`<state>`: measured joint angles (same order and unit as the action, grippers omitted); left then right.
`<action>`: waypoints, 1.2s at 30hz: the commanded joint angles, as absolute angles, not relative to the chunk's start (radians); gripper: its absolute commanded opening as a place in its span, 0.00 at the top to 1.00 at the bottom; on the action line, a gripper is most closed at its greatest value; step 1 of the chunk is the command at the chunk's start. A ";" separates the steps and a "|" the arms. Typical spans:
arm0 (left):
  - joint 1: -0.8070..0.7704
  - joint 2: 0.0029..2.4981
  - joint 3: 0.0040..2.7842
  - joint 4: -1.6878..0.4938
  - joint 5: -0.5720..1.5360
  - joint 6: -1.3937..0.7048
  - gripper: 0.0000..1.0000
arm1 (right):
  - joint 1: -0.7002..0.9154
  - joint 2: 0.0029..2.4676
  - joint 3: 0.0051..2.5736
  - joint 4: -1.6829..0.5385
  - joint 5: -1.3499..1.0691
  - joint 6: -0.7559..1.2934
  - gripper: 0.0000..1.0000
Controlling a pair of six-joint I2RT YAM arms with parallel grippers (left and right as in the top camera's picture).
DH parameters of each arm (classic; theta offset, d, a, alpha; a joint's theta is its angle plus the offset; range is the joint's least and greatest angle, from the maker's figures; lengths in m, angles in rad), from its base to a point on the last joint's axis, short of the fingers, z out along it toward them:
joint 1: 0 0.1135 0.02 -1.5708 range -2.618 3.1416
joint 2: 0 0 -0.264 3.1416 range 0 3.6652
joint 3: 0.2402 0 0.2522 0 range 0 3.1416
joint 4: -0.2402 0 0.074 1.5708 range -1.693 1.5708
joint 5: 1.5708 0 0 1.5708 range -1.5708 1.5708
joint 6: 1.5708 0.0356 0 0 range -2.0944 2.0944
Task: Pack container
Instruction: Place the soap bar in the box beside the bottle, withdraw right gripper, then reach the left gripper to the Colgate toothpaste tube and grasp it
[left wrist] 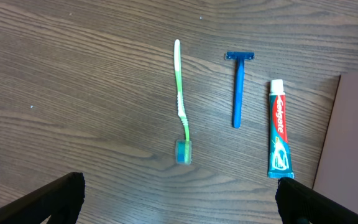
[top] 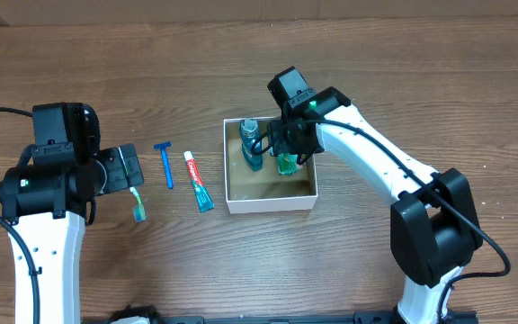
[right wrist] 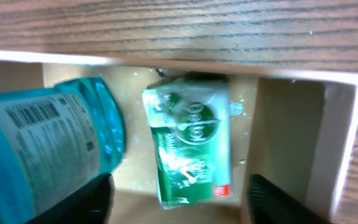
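Note:
The container (top: 270, 203) is a square white-walled box with a brown floor at the table's middle. In it lie a blue mouthwash bottle (top: 251, 144) and a green wrapped soap bar (top: 285, 164); both also show in the right wrist view, bottle (right wrist: 42, 149) and soap (right wrist: 191, 149). My right gripper (top: 288, 144) hangs open over the soap inside the box, fingers apart on either side of it, not touching. A green toothbrush (left wrist: 181, 102), a blue razor (left wrist: 238, 87) and a toothpaste tube (left wrist: 279, 134) lie left of the box. My left gripper (left wrist: 179, 205) is open and empty above the toothbrush.
The toothbrush (top: 137, 205), razor (top: 165, 164) and toothpaste (top: 198, 180) lie in a row on the wooden table between the left arm and the container. The container's white wall (right wrist: 344, 143) stands just right of my right fingers.

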<state>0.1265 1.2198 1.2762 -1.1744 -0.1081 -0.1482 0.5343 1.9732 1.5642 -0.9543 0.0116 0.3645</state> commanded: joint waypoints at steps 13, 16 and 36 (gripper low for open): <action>0.131 1.222 1.297 -1.170 -0.100 -0.154 0.00 | 0.539 1.790 1.599 -0.985 0.077 0.370 0.25; 0.131 1.222 1.297 -1.170 -0.099 -0.154 0.00 | 0.529 1.685 1.617 -0.993 0.139 0.377 0.24; -0.135 1.345 1.297 -1.113 -0.051 -0.339 0.00 | -0.074 1.462 1.583 -1.370 0.015 0.358 0.00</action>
<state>-0.0948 1.2602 1.2774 -1.1248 -0.0345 -0.2352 -0.0467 1.5059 1.5955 -1.3579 0.0563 0.4160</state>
